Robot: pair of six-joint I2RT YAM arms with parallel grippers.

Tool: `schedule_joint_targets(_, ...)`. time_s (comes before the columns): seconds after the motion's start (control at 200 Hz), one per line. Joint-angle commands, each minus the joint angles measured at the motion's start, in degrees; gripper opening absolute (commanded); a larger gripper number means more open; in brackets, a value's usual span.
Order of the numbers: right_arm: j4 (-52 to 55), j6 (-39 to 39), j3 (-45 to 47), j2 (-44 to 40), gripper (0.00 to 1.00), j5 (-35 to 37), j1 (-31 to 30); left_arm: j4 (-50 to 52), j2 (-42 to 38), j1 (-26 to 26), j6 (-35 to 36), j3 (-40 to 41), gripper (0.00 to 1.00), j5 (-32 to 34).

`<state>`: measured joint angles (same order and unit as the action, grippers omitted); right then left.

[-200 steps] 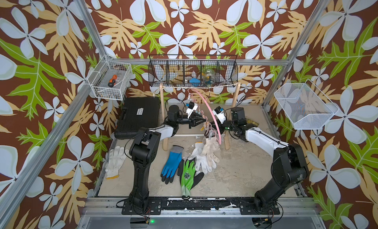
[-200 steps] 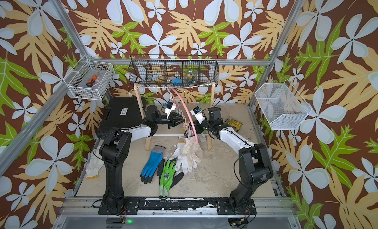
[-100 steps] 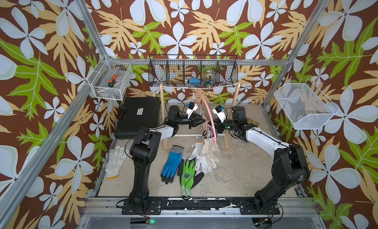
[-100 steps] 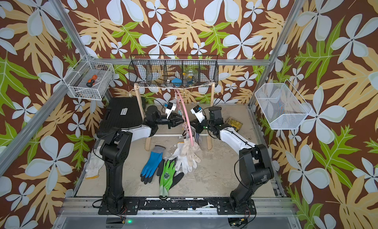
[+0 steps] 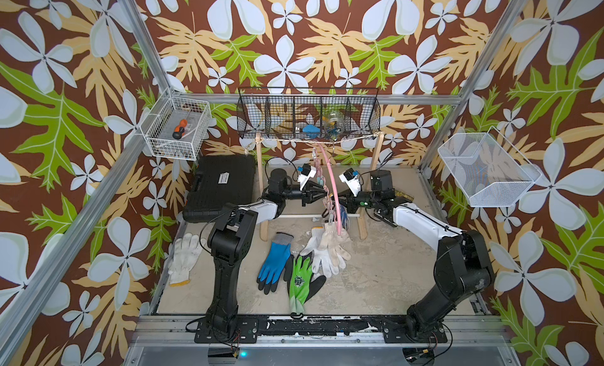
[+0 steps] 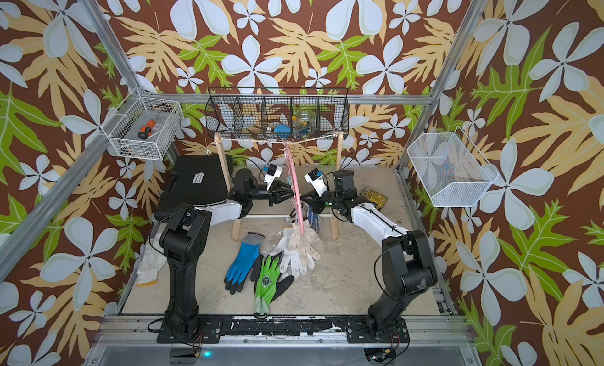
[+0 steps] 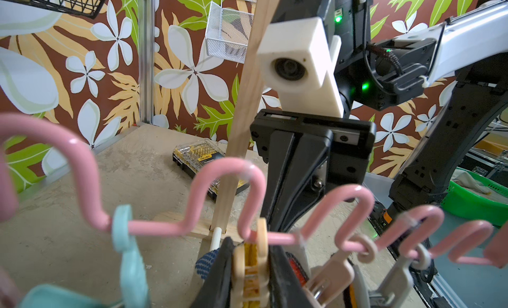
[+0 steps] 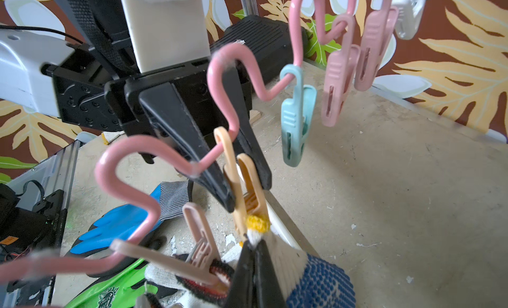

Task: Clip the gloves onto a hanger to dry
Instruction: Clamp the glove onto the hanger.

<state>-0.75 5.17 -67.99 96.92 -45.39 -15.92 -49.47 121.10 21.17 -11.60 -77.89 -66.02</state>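
Note:
The pink hanger (image 5: 331,181) (image 6: 295,184) hangs from the string of the wooden rack, edge-on in both top views. My left gripper (image 5: 323,193) (image 7: 250,265) (image 8: 244,193) is shut on the upper ends of an orange clip (image 7: 261,237) (image 8: 242,177) on its wavy bar. My right gripper (image 5: 340,201) (image 8: 254,265) is shut on a white knit glove with blue dots (image 8: 316,281) (image 5: 341,214). That glove's yellow cuff edge (image 8: 257,222) sits at the clip's mouth. A blue glove (image 5: 273,266), a green glove (image 5: 300,279) and white gloves (image 5: 327,250) lie on the table.
The wooden rack's posts (image 5: 260,184) stand either side of the hanger. A black case (image 5: 222,184) lies at the back left and a yellow bit box (image 5: 403,194) at the back right. Another white glove (image 5: 184,256) lies far left. A black wire basket (image 5: 307,119) hangs above the rack.
The hanger has turned a little and now stands more upright and edge-on. Both grippers stay shut in nearly the same places.

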Motion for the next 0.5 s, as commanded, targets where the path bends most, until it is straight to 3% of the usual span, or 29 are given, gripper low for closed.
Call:
schedule_joint_targets(0.0,1.4,0.8,-1.4,1.6,0.0,-0.3,-0.2,-1.1,-0.5,-0.1,0.4,0.0,0.06,0.1)
schedule_joint_targets(0.19,3.2,1.5,-2.1,2.6,0.0,1.4,-0.6,-5.3,-0.3,0.0,-2.6,0.6,0.07,0.3)
schedule_joint_targets(0.495,1.3,0.4,-2.3,2.3,0.0,-2.0,-0.9,-6.6,0.0,-0.1,-3.5,0.9,0.07,0.5)
